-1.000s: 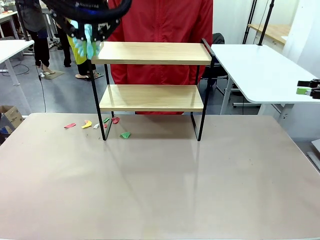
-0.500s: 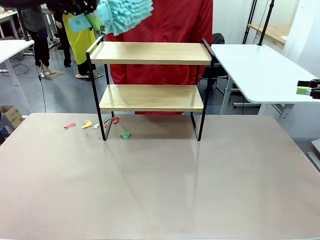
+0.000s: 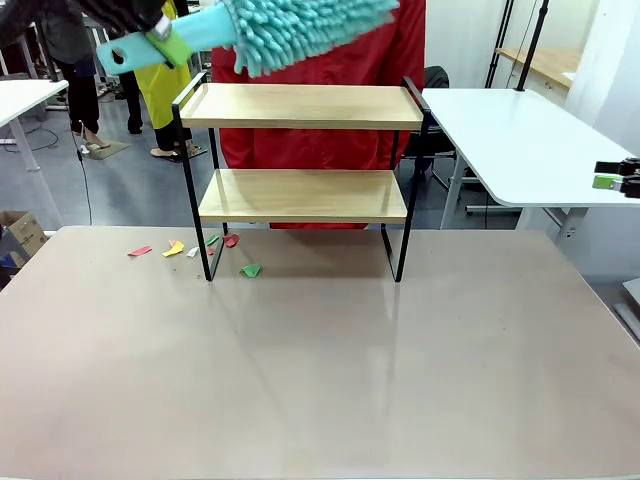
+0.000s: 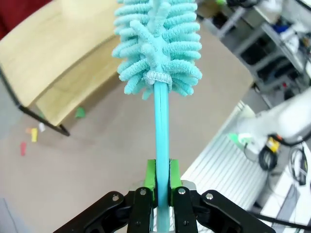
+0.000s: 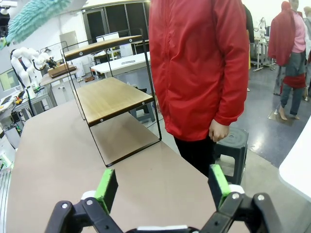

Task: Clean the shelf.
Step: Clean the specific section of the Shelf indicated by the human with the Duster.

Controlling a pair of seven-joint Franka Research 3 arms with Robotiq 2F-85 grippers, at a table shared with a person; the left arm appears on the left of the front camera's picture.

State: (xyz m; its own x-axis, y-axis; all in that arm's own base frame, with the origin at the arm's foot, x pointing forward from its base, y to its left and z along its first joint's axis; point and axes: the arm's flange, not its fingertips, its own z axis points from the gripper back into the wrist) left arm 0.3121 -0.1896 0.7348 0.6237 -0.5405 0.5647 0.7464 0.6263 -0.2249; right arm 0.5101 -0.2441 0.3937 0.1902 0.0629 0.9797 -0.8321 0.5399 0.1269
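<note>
Count: shelf (image 3: 300,195) ×1, two wooden boards. Teal duster (image 3: 300,30) ×1. Coloured paper scraps (image 3: 250,270) on the table (image 3: 400,380): at least six (two green, two red, one yellow, one white); a seventh is uncertain. Grippers ×2: left gripper (image 4: 159,187), right gripper (image 5: 163,185). Person in red jacket (image 3: 400,50) ×1

the duster (image 3: 300,30) has its fluffy head cut off by the top edge.

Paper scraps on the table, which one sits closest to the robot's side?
The green scrap lying alone beside the left leg of the shelf; the other scraps cluster farther back, to its left.
</note>
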